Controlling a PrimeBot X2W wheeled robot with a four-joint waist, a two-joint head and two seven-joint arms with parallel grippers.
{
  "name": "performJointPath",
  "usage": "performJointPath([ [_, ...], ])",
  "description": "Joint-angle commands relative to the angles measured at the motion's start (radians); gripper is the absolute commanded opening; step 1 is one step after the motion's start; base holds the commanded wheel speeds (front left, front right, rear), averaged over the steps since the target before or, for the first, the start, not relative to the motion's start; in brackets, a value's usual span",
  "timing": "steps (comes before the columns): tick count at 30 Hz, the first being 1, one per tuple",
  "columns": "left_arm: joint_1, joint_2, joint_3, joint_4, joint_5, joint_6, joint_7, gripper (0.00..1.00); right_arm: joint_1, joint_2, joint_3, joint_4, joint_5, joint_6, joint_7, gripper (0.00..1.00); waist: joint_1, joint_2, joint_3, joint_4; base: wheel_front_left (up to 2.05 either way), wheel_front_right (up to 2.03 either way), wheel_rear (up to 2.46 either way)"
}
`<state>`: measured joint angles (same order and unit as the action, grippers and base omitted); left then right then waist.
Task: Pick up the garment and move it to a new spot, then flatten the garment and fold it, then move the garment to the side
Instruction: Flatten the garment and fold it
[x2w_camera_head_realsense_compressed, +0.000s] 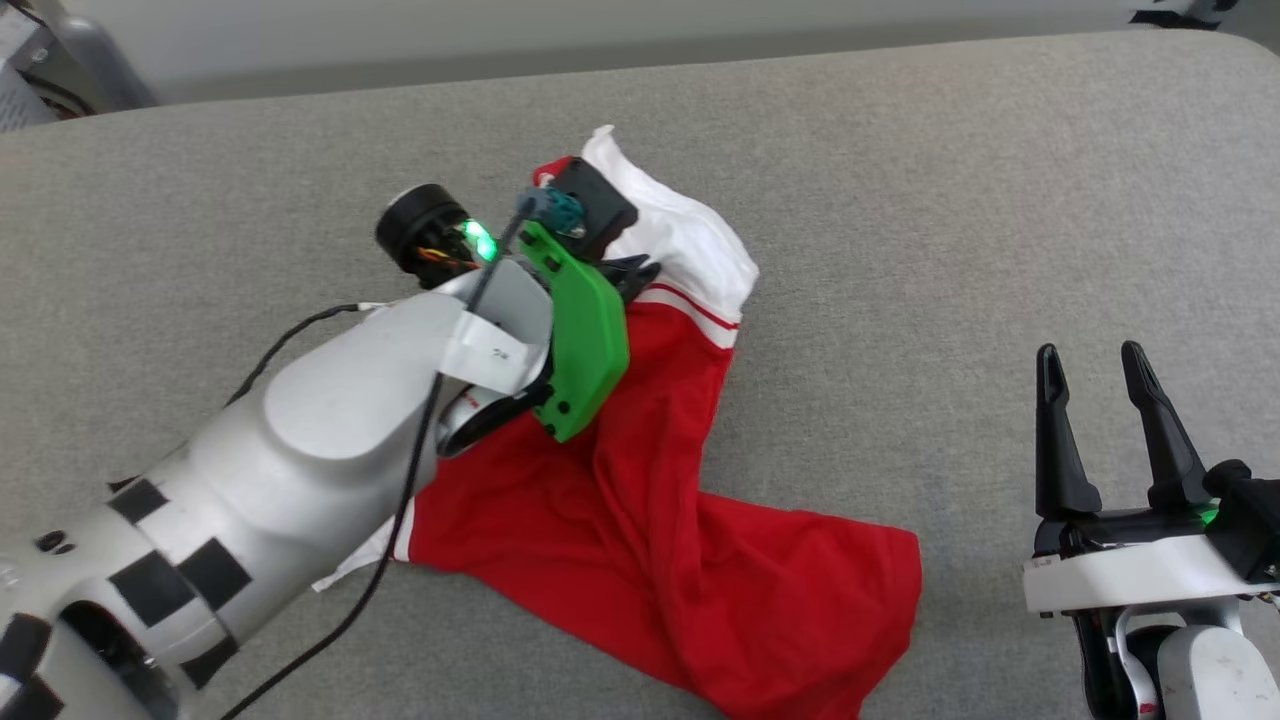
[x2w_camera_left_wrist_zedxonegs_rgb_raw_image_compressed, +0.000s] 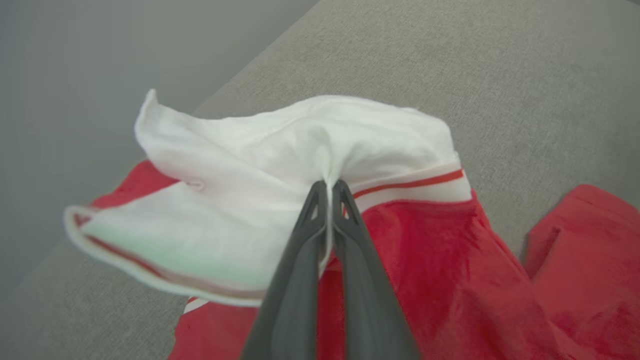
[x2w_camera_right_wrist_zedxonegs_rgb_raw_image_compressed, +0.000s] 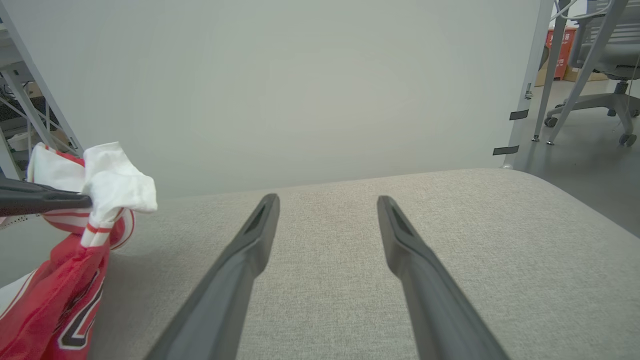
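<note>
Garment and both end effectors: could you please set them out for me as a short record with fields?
surface: grey cushion
garment: red, crumpled, mostly lying on the grey cushion
white sleeve: pinched and raised off the grey cushion
left end effector: shut on the garment's white sleeve
right end effector: open, holding nothing, apart from the garment

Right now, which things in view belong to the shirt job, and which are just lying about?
In the job:
- garment, red with white sleeves, crumpled
- left gripper, shut on a white sleeve
- right gripper, open, apart from the cloth
- grey padded surface under the garment

Just about:
- office chair
- red box beyond the surface
</note>
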<state>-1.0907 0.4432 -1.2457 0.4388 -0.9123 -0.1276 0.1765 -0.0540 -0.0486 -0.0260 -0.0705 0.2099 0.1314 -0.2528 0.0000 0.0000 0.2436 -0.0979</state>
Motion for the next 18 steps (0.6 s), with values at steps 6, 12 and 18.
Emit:
performJointPath([
  [6,-0.030,-0.182,-0.028,0.131,0.081,-0.003,-0.056,0.00,-0.048,-0.002,0.004,-0.005,0.025,-0.001,-0.009,1.00,0.0000,0.0000,0.105,-0.102,0.00,0.00,0.00],
  [12,0.039,-0.294,-0.034,0.162,0.162,-0.003,-0.023,0.00,-0.069,-0.002,0.000,-0.008,0.037,-0.001,-0.009,1.00,0.0000,0.0000,0.152,-0.129,0.00,0.00,0.00],
  [18,0.133,-0.324,-0.034,0.144,0.224,-0.003,0.038,0.00,-0.084,-0.002,0.005,-0.008,0.039,-0.001,-0.009,1.00,0.0000,0.0000,0.171,-0.133,0.00,0.00,0.00],
])
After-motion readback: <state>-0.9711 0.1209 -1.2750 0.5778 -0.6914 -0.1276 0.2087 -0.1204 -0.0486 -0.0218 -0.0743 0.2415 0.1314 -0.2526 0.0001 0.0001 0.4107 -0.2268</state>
